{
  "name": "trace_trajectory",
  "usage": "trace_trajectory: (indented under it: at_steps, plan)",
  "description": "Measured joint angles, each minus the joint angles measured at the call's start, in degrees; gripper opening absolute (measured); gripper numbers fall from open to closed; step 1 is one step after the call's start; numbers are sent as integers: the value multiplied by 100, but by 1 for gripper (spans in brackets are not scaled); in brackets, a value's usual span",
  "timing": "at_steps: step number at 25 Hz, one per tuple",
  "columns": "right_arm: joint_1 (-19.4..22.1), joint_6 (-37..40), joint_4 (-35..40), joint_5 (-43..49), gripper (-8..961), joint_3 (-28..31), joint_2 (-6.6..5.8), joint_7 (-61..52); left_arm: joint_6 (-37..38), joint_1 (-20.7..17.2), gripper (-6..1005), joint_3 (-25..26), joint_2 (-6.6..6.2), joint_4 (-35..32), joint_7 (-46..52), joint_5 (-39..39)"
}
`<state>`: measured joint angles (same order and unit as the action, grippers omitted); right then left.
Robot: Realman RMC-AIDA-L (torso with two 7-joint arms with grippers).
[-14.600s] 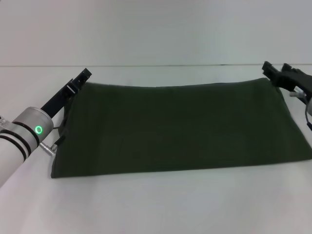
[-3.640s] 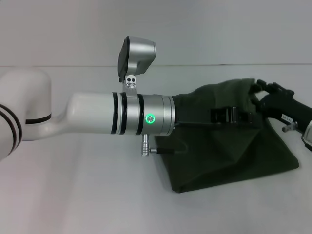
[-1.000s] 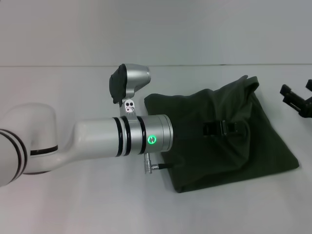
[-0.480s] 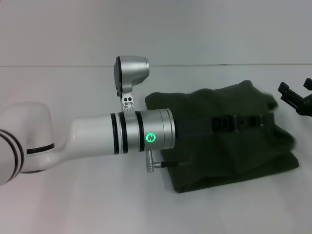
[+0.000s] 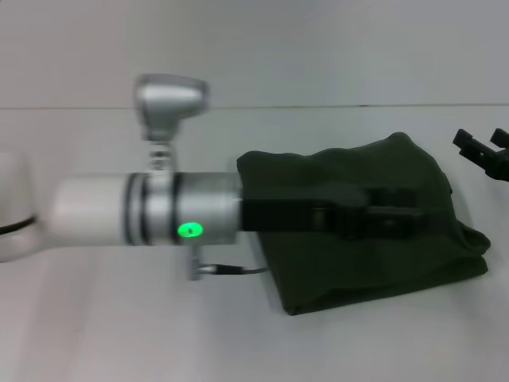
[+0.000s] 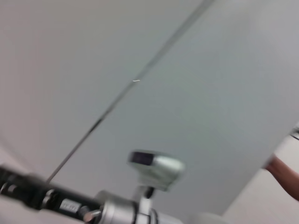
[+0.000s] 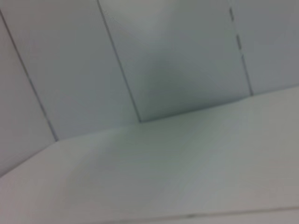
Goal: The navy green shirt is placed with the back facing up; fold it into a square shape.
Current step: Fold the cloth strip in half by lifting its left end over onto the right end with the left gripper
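Head view: the dark olive-green cloth shirt (image 5: 362, 179) lies folded, edges rumpled, on the white table (image 5: 119, 334). Left black gripper (image 5: 398, 215) hovers over it, blurred, grip unclear; right gripper (image 5: 485, 151) seems spread beside.

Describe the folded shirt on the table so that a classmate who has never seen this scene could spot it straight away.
Start at the white table and look to the robot's right half. There the navy green shirt lies as a rumpled, roughly square bundle, with the left end effector over it. It is the only dark, soft, matte cloth there; everything else nearby is hard white, silver or black arm parts.
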<state>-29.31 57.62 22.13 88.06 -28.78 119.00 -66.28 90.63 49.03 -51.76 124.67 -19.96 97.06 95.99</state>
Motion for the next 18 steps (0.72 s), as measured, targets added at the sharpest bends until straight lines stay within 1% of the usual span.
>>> trace_trajectory:
  at_steps: [2, 5, 7, 10, 11, 12, 15, 18]
  plan:
    - [-13, -9, 269, 326, 851, -232, -36, -640, 426, -458, 821, -91, -6, -771, -55, -5]
    - [-67, -8, 911, 967, 851, -748, -93, -1928, 820, -1041, 937, -211, -25, -1744, -100, 59]
    - [-149, 38, 1294, 1422, 851, -1022, -154, -2841, 963, -1373, 950, -237, -25, -2385, -138, 166]
    - [-318, 205, 1683, 2023, 851, -1336, -290, -4140, 1130, -1779, 969, -145, -17, -3236, -182, 497]
    - [-497, 422, 1930, 2561, 851, -1435, -404, -4989, 1130, -1779, 969, -145, -17, -3236, -182, 497]
    - [-497, 422, 1930, 2561, 851, -1435, -404, -4989, 1173, -1841, 968, -79, -18, -3322, -225, 564]
    - [-732, 704, 2330, 3370, 851, -1405, -481, -6081, 1222, -1950, 967, 159, -20, -3375, -495, 690]
    - [-928, 929, 2781, 4241, 851, -1383, -503, -7052, 1242, -2033, 966, 341, -24, -3385, -747, 745]
